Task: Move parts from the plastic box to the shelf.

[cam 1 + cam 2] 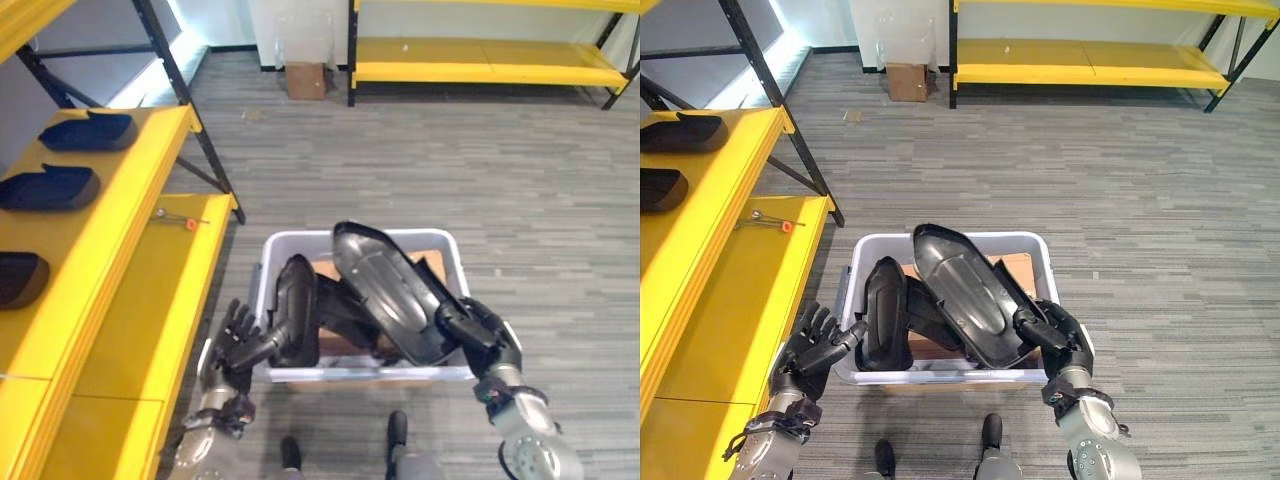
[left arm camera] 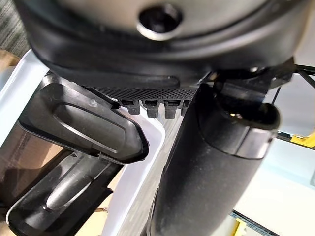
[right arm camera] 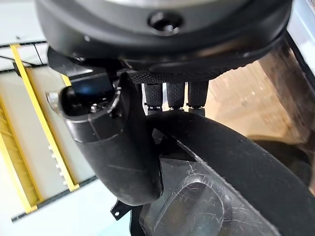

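Observation:
A pale plastic box (image 1: 300,238) stands on the floor before me, with black moulded parts in it. My right hand (image 1: 482,330) is shut on the near right end of a large black part (image 1: 385,285), which slants up out of the box. In the right wrist view its thumb (image 3: 118,142) and fingers pinch that part's rim (image 3: 231,162). My left hand (image 1: 235,340) is open outside the box's left wall, fingers spread, with its thumb reaching towards a smaller upright black part (image 1: 297,310). The yellow shelf (image 1: 150,330) runs along the left.
Three black parts (image 1: 88,130) (image 1: 48,187) (image 1: 15,278) lie on the shelf's upper tier. A small tool with an orange handle (image 1: 180,220) lies on the lower tier. A cardboard box (image 1: 306,80) and another yellow shelf (image 1: 490,60) stand at the back, across open carpet.

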Motion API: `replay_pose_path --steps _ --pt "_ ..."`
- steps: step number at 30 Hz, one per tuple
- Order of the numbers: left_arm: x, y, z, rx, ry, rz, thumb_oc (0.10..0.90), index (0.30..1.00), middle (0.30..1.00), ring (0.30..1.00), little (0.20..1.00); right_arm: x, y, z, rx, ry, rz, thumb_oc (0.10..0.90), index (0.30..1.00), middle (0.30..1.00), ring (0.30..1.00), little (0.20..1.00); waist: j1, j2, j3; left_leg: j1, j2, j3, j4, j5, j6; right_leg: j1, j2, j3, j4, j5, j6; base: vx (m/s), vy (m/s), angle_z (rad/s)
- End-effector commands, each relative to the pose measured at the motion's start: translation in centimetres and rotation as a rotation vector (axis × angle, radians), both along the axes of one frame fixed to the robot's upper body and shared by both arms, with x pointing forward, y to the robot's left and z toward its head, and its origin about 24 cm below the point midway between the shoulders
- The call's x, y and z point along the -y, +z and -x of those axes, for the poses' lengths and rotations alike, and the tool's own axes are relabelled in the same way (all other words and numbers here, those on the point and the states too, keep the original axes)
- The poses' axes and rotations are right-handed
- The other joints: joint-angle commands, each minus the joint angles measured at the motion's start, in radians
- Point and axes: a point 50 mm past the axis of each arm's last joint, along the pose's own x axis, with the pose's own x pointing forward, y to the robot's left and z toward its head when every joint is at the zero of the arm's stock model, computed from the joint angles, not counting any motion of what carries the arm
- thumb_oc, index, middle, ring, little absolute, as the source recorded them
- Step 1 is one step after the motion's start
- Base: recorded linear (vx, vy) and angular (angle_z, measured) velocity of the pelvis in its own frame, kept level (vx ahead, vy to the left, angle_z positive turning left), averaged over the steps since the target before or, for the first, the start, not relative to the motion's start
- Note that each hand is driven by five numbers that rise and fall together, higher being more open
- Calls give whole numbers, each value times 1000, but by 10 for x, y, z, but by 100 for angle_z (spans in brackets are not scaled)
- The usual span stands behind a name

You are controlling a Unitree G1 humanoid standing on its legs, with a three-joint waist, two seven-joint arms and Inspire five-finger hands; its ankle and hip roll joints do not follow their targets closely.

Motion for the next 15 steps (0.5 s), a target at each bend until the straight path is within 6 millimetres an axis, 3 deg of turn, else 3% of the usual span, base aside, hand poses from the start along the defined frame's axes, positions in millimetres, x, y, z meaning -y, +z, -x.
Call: replay_pose_path --steps 1,4,9,10,13,15 --pt "-11 21 -9 129 22 -58 900 1000 1000 1000 1000 -8 62 -24 334 67 -78 400 300 300 300 300 10 -7 -63 26 66 -20 10 23 -29 41 0 7 167 -239 41 -47 -157 -7" --pt "-9 21 -11 133 24 -39 900 1000 1000 1000 1000 -13 74 -34 376 115 -73 400 300 300 300 300 38 -3 -46 -25 113 -63 79 89 -52 63 48 -8 145 -248 6 -86 -209 -2" --pt "-4 17 -14 121 20 -13 900 1000 1000 1000 1000 -7 86 -40 418 100 -52 400 300 300 300 300 73 11 -14 -107 124 -133 49 222 -99 62 67 -89 123 -257 -19 -140 -114 38" --pt "-2 17 -18 121 15 -6 900 1000 1000 1000 1000 -2 88 -41 432 66 -49 400 300 300 300 300 71 7 -7 -136 126 -100 38 248 -102 58 48 -132 122 -259 -18 -190 -60 84" --pt "0 19 -22 133 -7 -15 900 1000 1000 1000 1000 6 85 -38 430 13 -45 400 300 300 300 300 48 -8 -13 -147 162 35 94 222 -87 43 11 -223 120 -253 -23 -167 -95 143" --pt "-1 18 -21 132 -10 -15 900 1000 1000 1000 1000 8 81 -35 415 -1 -47 400 300 300 300 300 40 -10 -17 -131 174 55 108 201 -87 44 2 -247 120 -253 -26 -66 -45 125"
